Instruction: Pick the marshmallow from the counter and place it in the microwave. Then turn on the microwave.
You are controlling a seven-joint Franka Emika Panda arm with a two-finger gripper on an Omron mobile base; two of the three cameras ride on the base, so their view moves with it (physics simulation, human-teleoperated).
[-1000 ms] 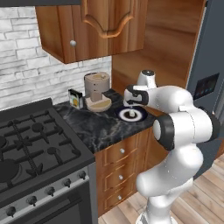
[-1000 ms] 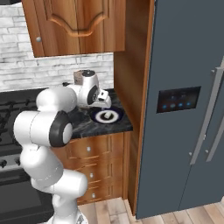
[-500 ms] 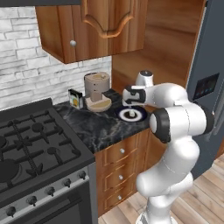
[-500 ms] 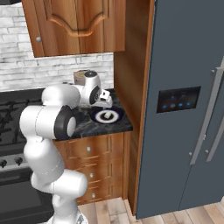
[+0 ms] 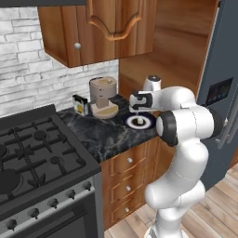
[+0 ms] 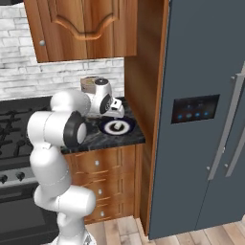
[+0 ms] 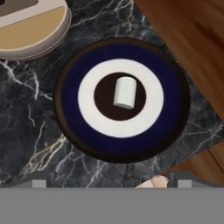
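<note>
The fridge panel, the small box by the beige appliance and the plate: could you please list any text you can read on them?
None can be read.
Fridge panel: blue glowing marks, too small to read.
Small box: coloured label, too blurred to read.
Plate: plain blue, white and dark rings, no lettering.

White arm [image 5: 186, 125] bent forward, jaws spread wide.

- Lighting: even, bright, diffuse; rendered throughout.
- Shadows: faint, soft.
- Glare: slight sheen on white arm [image 5: 186, 121].
- Sharpness: mildly soft, pixelated edges.
</note>
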